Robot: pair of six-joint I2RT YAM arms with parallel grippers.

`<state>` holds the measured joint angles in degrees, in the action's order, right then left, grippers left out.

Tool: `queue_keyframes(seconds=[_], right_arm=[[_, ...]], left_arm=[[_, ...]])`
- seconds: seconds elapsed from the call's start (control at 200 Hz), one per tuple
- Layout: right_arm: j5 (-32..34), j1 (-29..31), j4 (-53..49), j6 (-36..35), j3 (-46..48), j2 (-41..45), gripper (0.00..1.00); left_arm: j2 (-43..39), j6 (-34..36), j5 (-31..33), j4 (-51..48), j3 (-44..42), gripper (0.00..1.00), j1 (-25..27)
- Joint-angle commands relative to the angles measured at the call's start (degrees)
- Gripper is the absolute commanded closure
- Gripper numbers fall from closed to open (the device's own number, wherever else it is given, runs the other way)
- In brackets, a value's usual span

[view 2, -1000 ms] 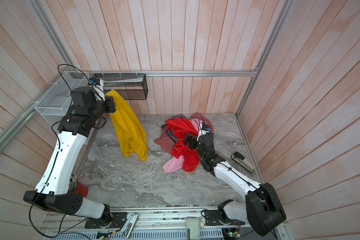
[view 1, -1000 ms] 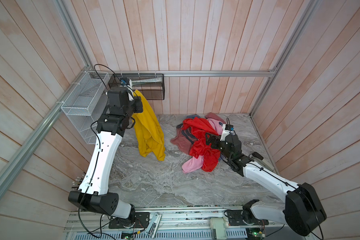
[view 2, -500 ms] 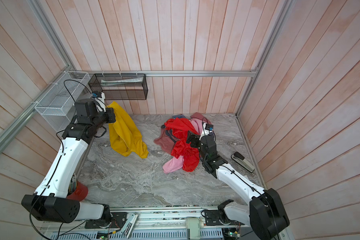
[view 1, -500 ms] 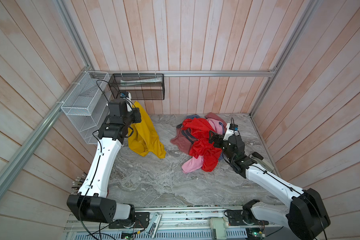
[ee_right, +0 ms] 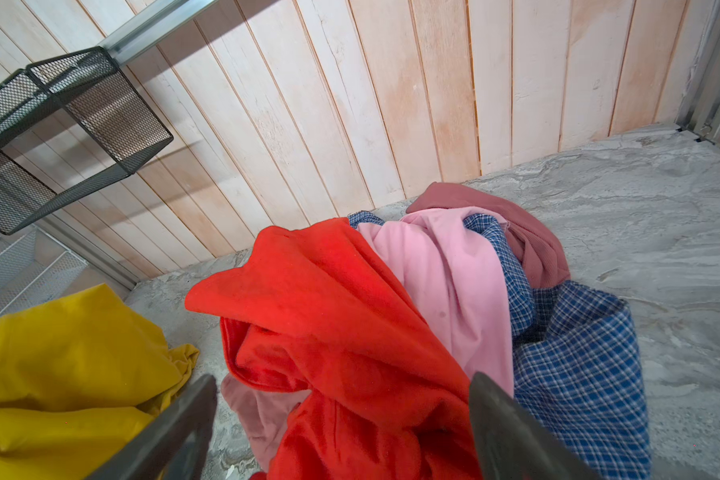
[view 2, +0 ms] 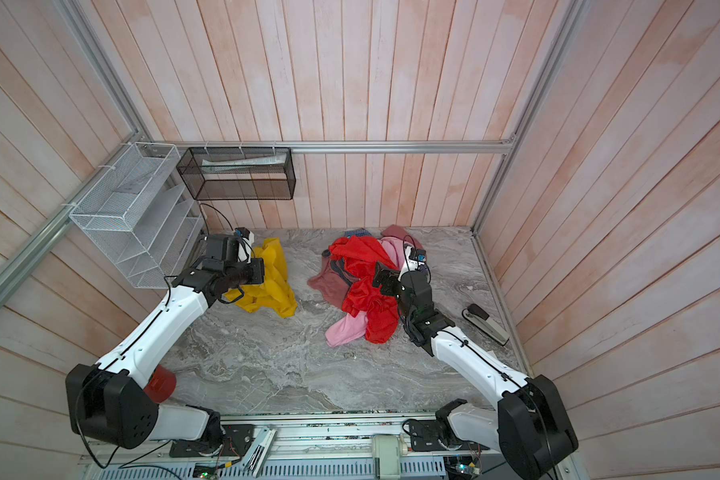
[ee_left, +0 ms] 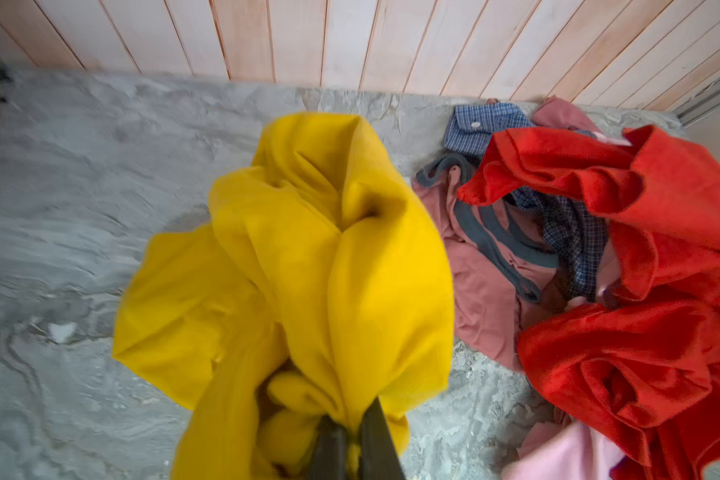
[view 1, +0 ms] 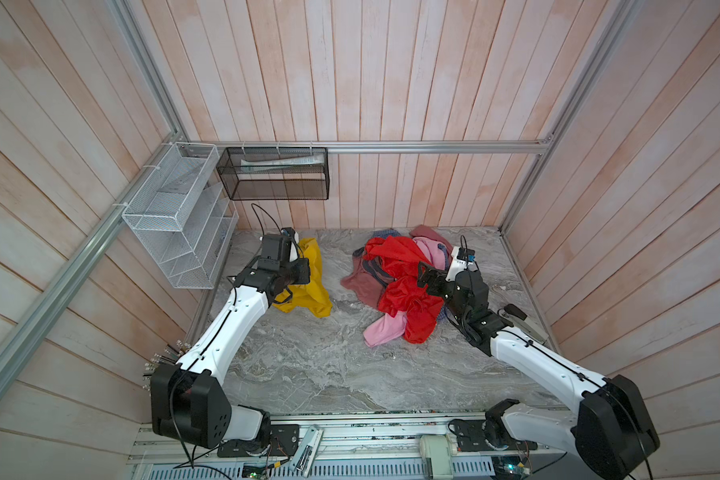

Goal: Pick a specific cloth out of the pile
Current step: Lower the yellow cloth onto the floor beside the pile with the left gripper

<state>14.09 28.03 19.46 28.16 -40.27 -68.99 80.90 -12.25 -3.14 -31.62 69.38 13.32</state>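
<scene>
Cloth (view 1: 313, 286): plain mustard-yellow fabric, soft and unpatterned, showing in both top views (view 2: 273, 282). Lying on the left part of the grey marbled table (view 1: 308, 365), well apart from the pile (view 1: 395, 286), with bare tabletop showing between. Bunching into deep rounded folds. Rising at one gathered end to the left gripper (ee_left: 352, 432) and pooling loosely on the table at the other. Appearing in the left wrist view (ee_left: 308, 249) as a thick twist with a dark hollow crease partway along.

Surroundings, running left to right:
- White wire rack (view 1: 175, 216): hanging on the left wall.
- Black mesh basket (view 1: 275, 178): hanging on the back wall, just beside the rack.
- Left gripper: pressing its dark fingers together on a gathered tuft of the cloth.
- Pile: sitting right of centre, toward the back wall.
  - Dusty maroon garment (view 1: 360, 282): spreading at the left edge.
  - Bright red cloth (view 1: 408, 291): sprawling across the top.
  - Light pink cloth (view 1: 381, 332): trailing toward the front.
  - Blue checked garment (ee_right: 578, 365): peeking out on the right side.
- Right gripper (ee_right: 344, 395): hovering at the pile's right side, jaws standing wide apart, red fabric showing between them, clamping nothing. Contact with the pile not being determinable.
- Dark-and-grey stapler-like object (view 2: 485, 324): lying near the right wall.
</scene>
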Motion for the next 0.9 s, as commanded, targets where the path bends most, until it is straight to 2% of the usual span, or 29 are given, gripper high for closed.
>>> queue_keyframes(seconds=[0.0,0.14,0.235,0.285,0.49,0.57,0.625,0.73,0.805,0.895], right_arm=[[0.6,-0.3,-0.9,-0.8,-0.9,-0.4,0.06],[0.6,-0.3,-1.7,-0.5,-0.8,-0.4,0.06],[0.7,-0.3,-2.1,-0.5,-0.6,-0.2,0.06],[0.7,-0.3,-2.2,-0.4,-0.5,-0.2,0.07],[1.3,-0.2,-3.4,-1.0,-0.4,0.6,0.06],[1.7,-0.2,-3.3,-1.0,0.3,1.1,0.06],[2.0,-0.3,-3.2,-0.9,0.8,1.4,0.07],[2.3,-0.3,-3.1,-0.8,1.1,1.5,0.06],[2.5,-0.3,-3.3,-1.0,1.1,1.7,0.06],[2.7,-0.3,-3.4,-1.7,0.8,1.9,0.06]], left_arm=[[1.2,-4.3,-3.7,1.2,-3.2,0.93,1.5],[3.5,-7.9,-2.0,-1.5,-6.0,0.89,3.6],[5.4,-9.8,-1.4,-2.9,-7.9,0.76,3.6],[5.9,-10.7,-1.3,-2.9,-8.8,0.72,3.0],[7.7,-14.5,-1.3,-6.3,-10.0,0.61,-5.8],[7.1,-13.2,2.0,-8.0,-9.1,0.56,-6.1],[6.5,-12.9,2.3,-8.6,-8.4,0.49,-6.1],[4.5,-12.9,1.9,-9.0,-6.8,0.43,-5.3],[2.9,-12.9,5.7,-10.5,-4.3,0.36,-3.9],[1.4,-12.5,10.2,-12.8,0.3,0.35,-3.6]])
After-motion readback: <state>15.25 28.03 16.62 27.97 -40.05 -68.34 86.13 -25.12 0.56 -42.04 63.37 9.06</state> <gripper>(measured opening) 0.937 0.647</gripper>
